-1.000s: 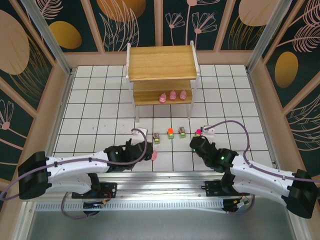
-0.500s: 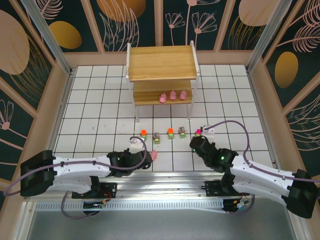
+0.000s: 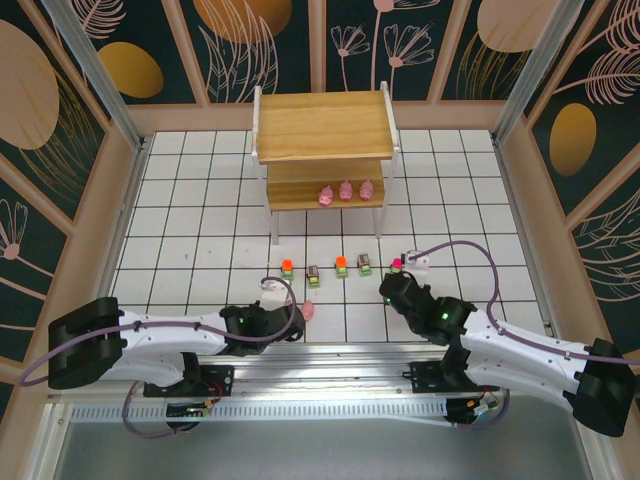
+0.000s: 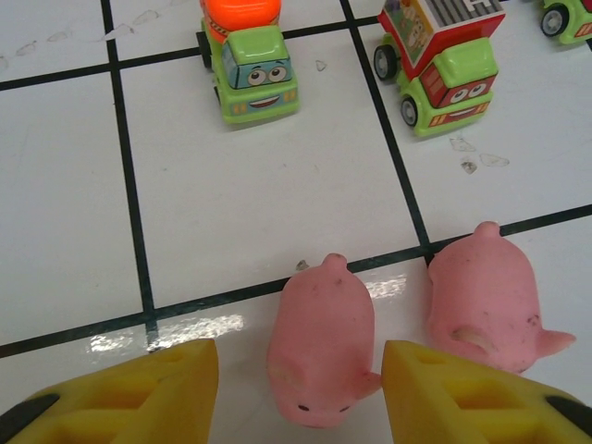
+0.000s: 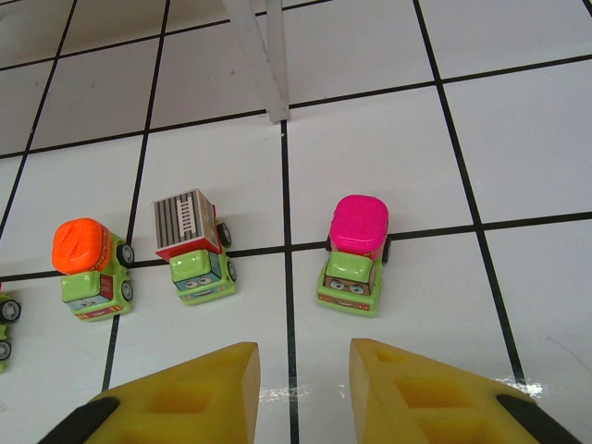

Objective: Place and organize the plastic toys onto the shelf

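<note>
Wooden shelf (image 3: 322, 128) at twelve o'clock carries three pigs (image 3: 345, 191). The left gripper (image 4: 301, 393) has pulled back low, uncovering an orange-topped truck (image 3: 287, 268), and its fingers are spread around one pig (image 4: 320, 339). The right gripper (image 5: 303, 384), partly open, hovers before the magenta truck (image 5: 355, 243).

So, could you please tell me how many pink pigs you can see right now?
5. Three pigs stand on the shelf's lower tier. Two lie on the table by the left gripper. Others may be hidden.
</note>
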`<move>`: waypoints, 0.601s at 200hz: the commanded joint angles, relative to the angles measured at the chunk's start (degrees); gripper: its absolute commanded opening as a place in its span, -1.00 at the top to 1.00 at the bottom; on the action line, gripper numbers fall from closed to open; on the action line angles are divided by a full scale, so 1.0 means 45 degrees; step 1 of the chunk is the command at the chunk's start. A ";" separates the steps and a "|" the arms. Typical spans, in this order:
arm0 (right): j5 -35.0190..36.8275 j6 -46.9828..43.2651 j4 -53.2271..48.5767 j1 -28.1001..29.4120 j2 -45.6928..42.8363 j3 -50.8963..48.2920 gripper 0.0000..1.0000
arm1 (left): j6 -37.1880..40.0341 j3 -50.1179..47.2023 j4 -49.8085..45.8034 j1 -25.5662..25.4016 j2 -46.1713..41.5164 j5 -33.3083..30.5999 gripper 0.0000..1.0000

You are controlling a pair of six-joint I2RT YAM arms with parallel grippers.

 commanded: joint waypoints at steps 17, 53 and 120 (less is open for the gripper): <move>0.0240 0.0033 0.0146 0.0054 -0.0125 -0.0225 0.36 | -0.0118 -0.0238 0.0143 -0.0073 0.0425 0.0083 0.01; 0.0239 0.0008 0.0165 0.0063 -0.0130 -0.0225 0.36 | -0.0291 -0.0296 -0.0111 -0.0071 0.0054 -0.0188 0.01; 0.0228 0.0022 0.0165 0.0074 -0.0089 -0.0220 0.36 | -0.0284 -0.0141 -0.0775 -0.0063 -0.1264 -0.0705 0.01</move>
